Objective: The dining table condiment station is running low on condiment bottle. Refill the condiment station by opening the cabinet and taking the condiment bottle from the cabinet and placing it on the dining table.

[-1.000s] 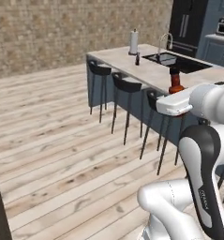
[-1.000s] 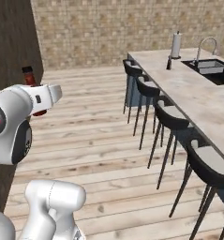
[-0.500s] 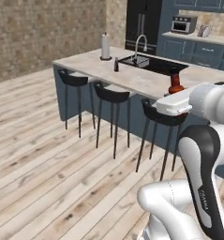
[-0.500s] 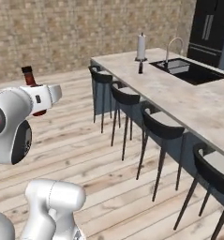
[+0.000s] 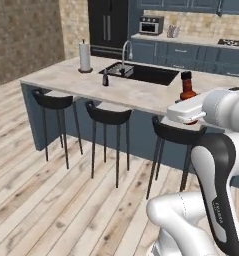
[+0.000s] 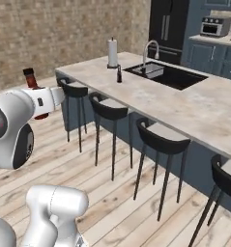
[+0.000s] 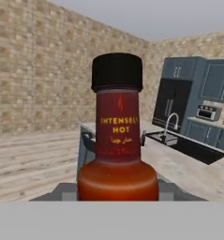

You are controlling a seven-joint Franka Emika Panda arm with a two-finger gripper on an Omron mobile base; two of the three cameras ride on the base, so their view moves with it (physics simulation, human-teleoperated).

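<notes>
Condiment bottle [image 7: 117, 140] is in your end effector [image 5: 187, 111], clamped on its lower body; neck and black cap stick up above the hand, long axis upright. One arm only, so no choice of hand. The bottle is carried in the air off the stool side of the dining table [image 5: 141, 95], not yet over the worktop.

The relation that matters: the marbled top lies ahead of the end effector, past the row of stools. My read is you need to close in and reach forward before lowering.

Counts: one held bottle, three black stools [image 5: 109, 115] in the left base view, one small dark bottle [image 6: 119, 74] by the sink [image 6: 166, 75], one paper towel roll [image 6: 112, 53], one faucet [image 6: 148, 49].
</notes>
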